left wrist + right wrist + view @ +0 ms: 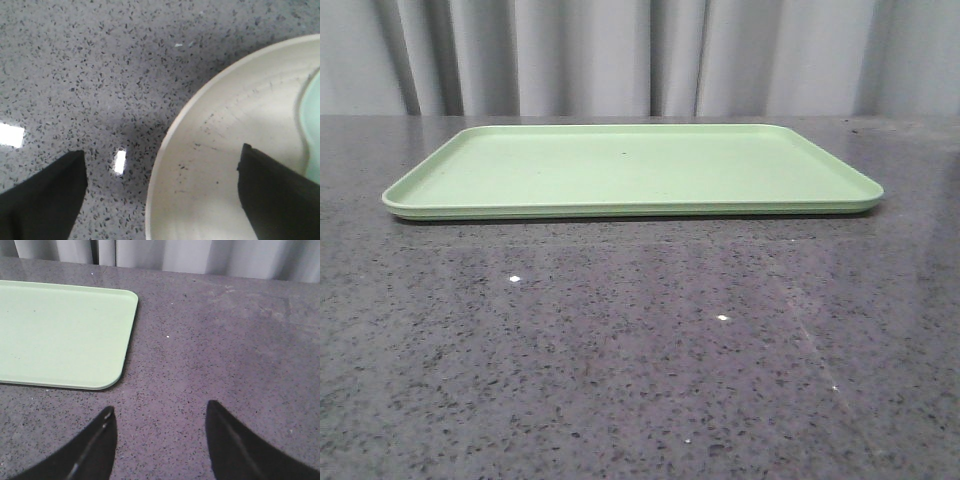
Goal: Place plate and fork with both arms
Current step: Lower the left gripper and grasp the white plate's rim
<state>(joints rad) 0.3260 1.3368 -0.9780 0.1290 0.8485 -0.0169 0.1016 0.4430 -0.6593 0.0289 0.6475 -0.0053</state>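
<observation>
Left gripper (160,195) spread wide, empty, straddling the plate (215,165) rim to grasp its edge. Right gripper (160,440) open, empty, just beside the tray (60,335) corner.

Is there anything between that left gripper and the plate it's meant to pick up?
Nothing visible. In the left wrist view the open left gripper hangs right over the plate, one finger over its inside, the other over the bare table beside its rim. A pale green item lies in the plate near one finger.
</observation>
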